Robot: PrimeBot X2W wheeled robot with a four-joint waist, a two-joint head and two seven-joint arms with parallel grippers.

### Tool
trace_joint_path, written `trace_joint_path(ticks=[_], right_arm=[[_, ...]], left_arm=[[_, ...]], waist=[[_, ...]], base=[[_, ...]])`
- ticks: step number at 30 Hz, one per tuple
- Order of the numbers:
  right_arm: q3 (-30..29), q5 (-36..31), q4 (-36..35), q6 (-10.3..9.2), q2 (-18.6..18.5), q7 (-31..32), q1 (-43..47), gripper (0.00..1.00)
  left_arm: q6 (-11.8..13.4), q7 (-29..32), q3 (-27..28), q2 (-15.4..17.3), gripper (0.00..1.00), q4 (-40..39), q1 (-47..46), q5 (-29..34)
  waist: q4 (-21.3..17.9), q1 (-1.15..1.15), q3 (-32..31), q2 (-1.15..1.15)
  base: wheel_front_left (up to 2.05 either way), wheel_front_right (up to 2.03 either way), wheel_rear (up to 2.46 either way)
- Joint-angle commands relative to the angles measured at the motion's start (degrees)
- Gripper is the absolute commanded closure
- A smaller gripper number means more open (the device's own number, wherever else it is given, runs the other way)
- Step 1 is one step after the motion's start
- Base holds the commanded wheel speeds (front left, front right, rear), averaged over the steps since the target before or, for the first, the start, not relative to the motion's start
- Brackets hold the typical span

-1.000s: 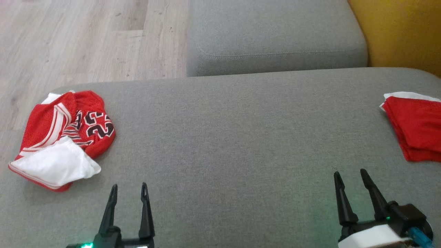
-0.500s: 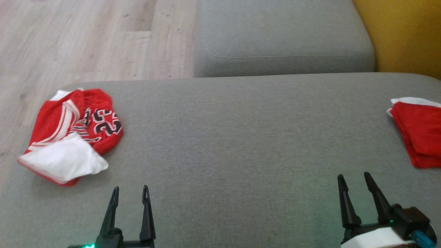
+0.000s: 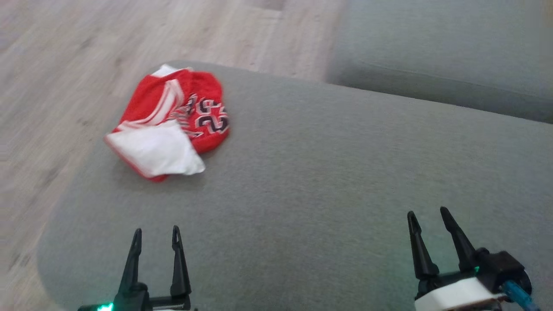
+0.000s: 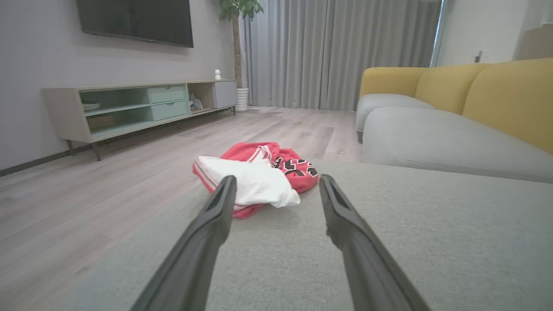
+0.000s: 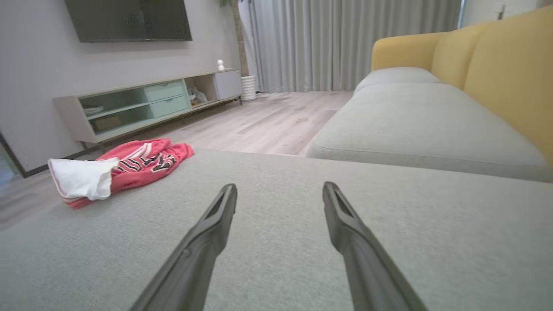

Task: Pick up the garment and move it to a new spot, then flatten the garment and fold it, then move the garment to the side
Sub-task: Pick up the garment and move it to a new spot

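Both grippers, left (image 3: 156,236) and right (image 3: 427,220), hover (fingers (image 4: 216,216) spread).

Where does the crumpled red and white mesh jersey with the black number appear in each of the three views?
Head view: the crumpled red and white mesh jersey lies at the upper left, near the far left corner of the grey fabric cushion.
Left wrist view: the jersey is at the centre, slightly left.
Right wrist view: the jersey is at the left, at mid-height.
Shared landmark: the cushion corner beside the pale wooden floor.
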Motion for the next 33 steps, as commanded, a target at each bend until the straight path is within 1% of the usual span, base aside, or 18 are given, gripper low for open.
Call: trace_joint_path(ticks=[1, 6, 10, 12, 14, 16, 18, 20, 23, 25, 28, 29, 33], right_arm=[[1.3, -0.4, -1.8, 0.37, -0.7, -0.6, -2.8, 0.0], [1.4, -0.4, -1.6, 0.37, -0.9, -0.6, -2.8, 0.0], [1.7, -0.3, -1.5, 0.37, -1.5, -0.6, -3.0, 0.0], [1.5, -0.3, -1.8, 0.37, -2.0, -0.6, -3.3, 0.0], [0.3, -0.1, -2.6, 0.37, -2.7, -0.6, -4.3, 0.0], [-0.9, 0.0, -3.4, 0.37, -4.3, -0.6, -5.8, 0.0], [-2.1, -0.1, -4.1, 0.37, -6.5, -0.6, -7.2, 0.0], [-2.6, -0.4, -4.7, 0.37, -9.3, -0.6, -8.4, 0.0], [-3.1, -0.9, -5.7, 0.37, -13.9, -0.6, -10.1, 0.0], [-3.5, -1.0, -6.6, 0.37, -16.8, -0.6, -11.2, 0.0], [-4.2, -0.9, -8.2, 0.37, -20.6, -0.6, -12.7, 0.0], [-4.2, -0.9, -8.2, 0.37, -20.6, -0.6, -12.7, 0.0], [-4.2, -0.4, -10.2, 0.37, -24.1, -0.6, -14.9, 0.0]], left_arm=[[0.3, -0.3, 1.9, -0.1, 0.0, -2.2, -1.6, -0.2], [0.4, -0.3, 2.5, -0.1, 0.0, -2.7, -1.4, -0.1], [0.4, -0.3, 3.2, -0.1, 0.0, -3.5, -2.2, 0.0], [0.4, -0.3, 4.1, -0.1, 0.0, -4.4, -3.5, 0.5], [0.6, -0.3, 5.6, -0.1, 0.0, -6.0, -6.3, 0.9], [0.4, -0.3, 7.3, -0.1, 0.0, -7.5, -10.8, 1.1], [-0.6, -0.3, 8.6, 0.1, 0.0, -8.1, -16.3, 1.4], [-2.5, -0.3, 9.3, 0.9, 0.0, -6.7, -22.6, 1.5], [-5.9, -0.3, 9.0, 2.8, 0.0, 0.8, -33.3, 1.4], [-7.8, 0.1, 8.2, 4.1, 0.0, 8.2, -41.4, 1.8], [-9.6, 4.7, 7.4, 6.3, 0.0, 19.7, -53.7, 2.7], [-9.6, 4.7, 7.4, 6.3, 0.0, 19.7, -53.7, 2.7], [-12.2, 14.2, 7.3, 8.5, 0.0, 34.7, -66.0, 2.0]], waist=[[3.4, 0.0, 1.5, 0.0], [5.3, 0.0, 1.9, 0.0], [5.5, 0.0, 3.1, 0.0], [5.3, 0.0, 4.6, 0.0], [5.0, 0.0, 7.7, 0.0], [4.8, 0.0, 11.2, 0.0], [4.8, 0.0, 14.9, 0.0], [4.9, 0.0, 18.6, 0.0], [5.0, 0.0, 23.5, 0.0], [4.9, 0.0, 26.5, 0.0], [4.3, 0.0, 30.4, 0.0], [4.3, 0.0, 30.4, 0.0], [2.6, 0.0, 34.8, 0.0]], base=[[0.0, 0.0, 0.0], [0.0, 0.0, 0.0], [0.0, 0.0, 0.0], [0.0, 0.0, 0.0], [0.0, 0.0, 0.0], [0.0, 0.0, 0.0], [0.0, 0.0, 0.0], [0.0, 0.0, 0.0], [0.0, 0.0, 0.0], [0.0, 0.0, 0.0], [0.0, 0.0, 0.0], [0.0, 0.0, 0.0], [0.0, 0.0, 0.0]])
